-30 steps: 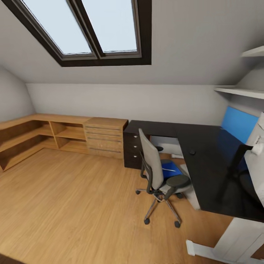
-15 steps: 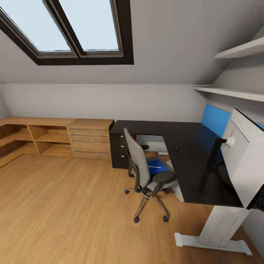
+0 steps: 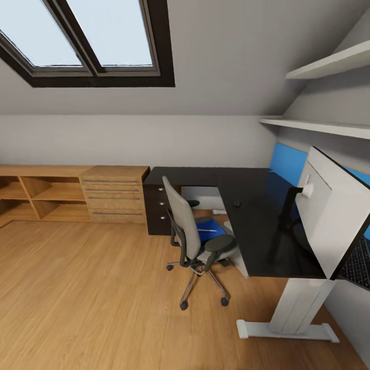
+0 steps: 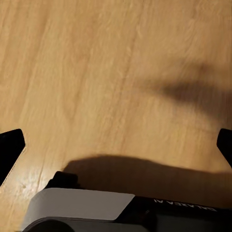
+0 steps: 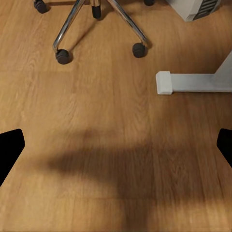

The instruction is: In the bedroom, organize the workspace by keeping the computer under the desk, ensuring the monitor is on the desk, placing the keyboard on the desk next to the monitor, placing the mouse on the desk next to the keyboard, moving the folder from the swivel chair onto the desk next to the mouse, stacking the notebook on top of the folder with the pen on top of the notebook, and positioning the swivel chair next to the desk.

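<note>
Head view, left to right: low wood shelving [image 3: 61, 192], the swivel chair [image 3: 192, 241] carrying the folder [image 3: 209, 229] and pulled up to the desk [image 3: 257, 221], then the monitor [image 3: 329, 216] — both grippers' jaws spread wide over bare floor [image 4: 96, 72].

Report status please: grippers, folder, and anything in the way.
Both grippers open over bare floor, holding nothing. Folder on chair seat, pen on it. Chair back faces us, partly hiding the folder.

head high facing desk [image 3: 257, 205], wrists floorward
</note>
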`<state>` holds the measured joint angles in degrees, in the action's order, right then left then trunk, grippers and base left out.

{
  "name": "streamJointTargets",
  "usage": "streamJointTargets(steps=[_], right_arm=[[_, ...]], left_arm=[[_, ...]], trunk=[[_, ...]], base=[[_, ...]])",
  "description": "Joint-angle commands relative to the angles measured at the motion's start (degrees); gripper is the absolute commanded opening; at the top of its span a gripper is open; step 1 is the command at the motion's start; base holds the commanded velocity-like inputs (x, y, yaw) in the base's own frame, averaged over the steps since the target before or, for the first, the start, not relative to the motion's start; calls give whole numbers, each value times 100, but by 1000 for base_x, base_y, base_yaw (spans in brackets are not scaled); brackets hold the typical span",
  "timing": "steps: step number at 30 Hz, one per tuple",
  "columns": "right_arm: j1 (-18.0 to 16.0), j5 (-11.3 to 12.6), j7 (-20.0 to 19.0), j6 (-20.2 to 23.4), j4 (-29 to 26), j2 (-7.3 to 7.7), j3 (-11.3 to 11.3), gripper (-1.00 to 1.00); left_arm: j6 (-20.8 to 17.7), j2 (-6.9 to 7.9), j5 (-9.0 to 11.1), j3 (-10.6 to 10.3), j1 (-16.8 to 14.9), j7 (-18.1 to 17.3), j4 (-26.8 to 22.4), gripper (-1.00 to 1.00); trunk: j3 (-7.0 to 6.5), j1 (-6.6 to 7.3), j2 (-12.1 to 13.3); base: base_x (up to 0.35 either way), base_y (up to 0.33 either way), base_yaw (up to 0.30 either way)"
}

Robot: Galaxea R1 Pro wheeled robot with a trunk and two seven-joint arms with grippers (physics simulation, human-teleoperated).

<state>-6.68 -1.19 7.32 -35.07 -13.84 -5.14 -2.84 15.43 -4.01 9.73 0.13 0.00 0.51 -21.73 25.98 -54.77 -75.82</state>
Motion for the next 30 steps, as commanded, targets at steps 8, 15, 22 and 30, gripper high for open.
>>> streamJointTargets(steps=[8,15,22,30], right_arm=[[-2,-13,44,-9,4,-4,-40,100],[-1,-16,46,0,4,-5,-42,100],[0,-18,43,0,4,-5,-42,100],[-13,115,88,-6,139,28,-151,100]], left_arm=[[28,200,37,19,0,10,-158,100],[31,206,18,7,0,-11,-159,100],[32,208,4,-3,0,-32,-139,100],[162,143,21,-1,0,-35,-1,100]], trunk=[[133,-132,-245],[170,-132,-245],[174,-132,-245],[174,-132,-244]], base=[[0,0,-16],[0,0,-5],[0,79,0],[0,120,0]])
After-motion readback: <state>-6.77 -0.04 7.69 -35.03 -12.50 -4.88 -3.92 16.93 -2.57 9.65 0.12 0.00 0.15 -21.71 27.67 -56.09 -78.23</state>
